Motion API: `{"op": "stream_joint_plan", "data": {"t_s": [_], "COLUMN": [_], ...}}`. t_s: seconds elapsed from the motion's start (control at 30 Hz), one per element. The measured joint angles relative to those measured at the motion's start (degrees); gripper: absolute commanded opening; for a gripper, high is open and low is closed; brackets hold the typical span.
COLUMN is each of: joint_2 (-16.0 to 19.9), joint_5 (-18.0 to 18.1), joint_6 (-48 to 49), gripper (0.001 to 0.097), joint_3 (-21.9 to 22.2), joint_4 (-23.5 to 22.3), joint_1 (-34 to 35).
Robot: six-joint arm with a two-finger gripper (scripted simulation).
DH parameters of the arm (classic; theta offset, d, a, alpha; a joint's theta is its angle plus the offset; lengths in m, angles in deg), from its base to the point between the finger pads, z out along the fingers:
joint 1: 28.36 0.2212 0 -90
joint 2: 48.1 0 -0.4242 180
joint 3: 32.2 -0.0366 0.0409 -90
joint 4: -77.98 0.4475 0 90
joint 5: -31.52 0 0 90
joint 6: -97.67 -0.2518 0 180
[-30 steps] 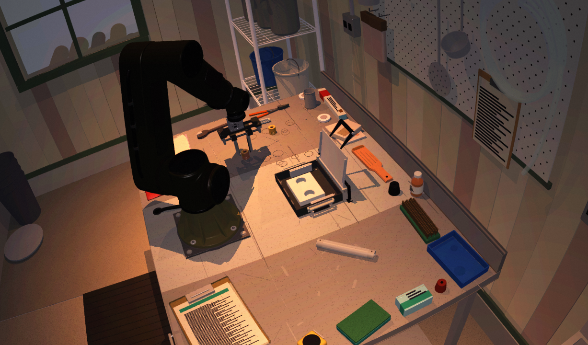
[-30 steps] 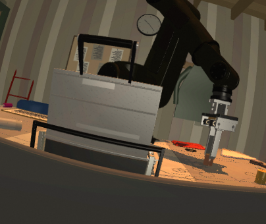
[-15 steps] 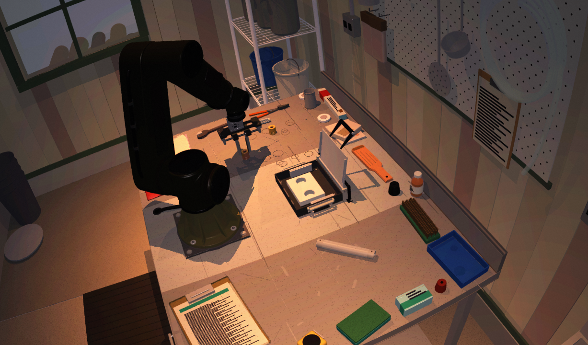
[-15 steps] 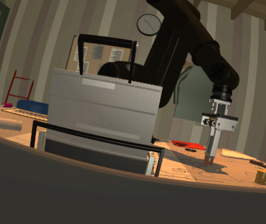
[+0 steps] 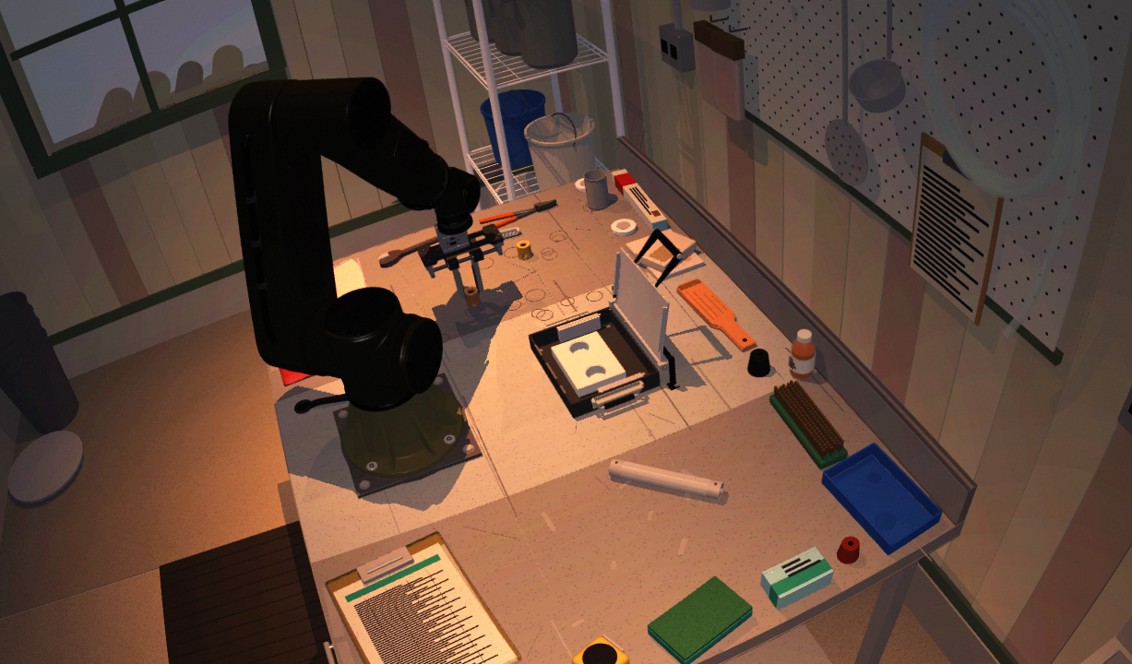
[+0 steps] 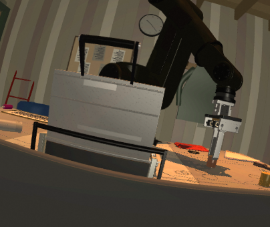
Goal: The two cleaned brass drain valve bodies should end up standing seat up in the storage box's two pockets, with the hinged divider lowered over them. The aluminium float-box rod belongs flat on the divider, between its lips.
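At the far left part of the bench, one brass valve body (image 5: 471, 296) (image 6: 212, 162) stands on the table with my gripper (image 5: 470, 289) (image 6: 212, 161) reaching straight down over it, its fingers closed on the body. The second brass valve body (image 5: 524, 249) (image 6: 265, 178) stands a little farther back, apart. The storage box (image 5: 600, 359) (image 6: 98, 133) sits mid-table with its hinged divider (image 5: 641, 307) raised upright and two empty pockets (image 5: 587, 357) in its white insert. The aluminium rod (image 5: 665, 480) (image 6: 0, 125) lies flat on the table nearer the front.
The robot's base (image 5: 400, 429) stands left of the box. A wrench (image 5: 409, 250), pliers (image 5: 504, 218) and a cup (image 5: 596, 189) lie behind the valve bodies. An orange paddle (image 5: 716, 312), brush (image 5: 807, 423), blue tray (image 5: 880, 495) and clipboard (image 5: 421, 607) ring the table.
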Motion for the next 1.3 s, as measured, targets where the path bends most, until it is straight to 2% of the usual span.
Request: {"op": "stream_joint_plan", "data": {"t_s": [0.47, 1.3], "joint_2": [-2.14, -8.69], "joint_5": [-2.61, -11.66], "joint_6": [0.00, 0.00], "gripper": [0.0015, 0.0015], "joint_3": [0.49, 3.00], "joint_4": [0.00, 0.00], "joint_1": [0.00, 0.00]}}
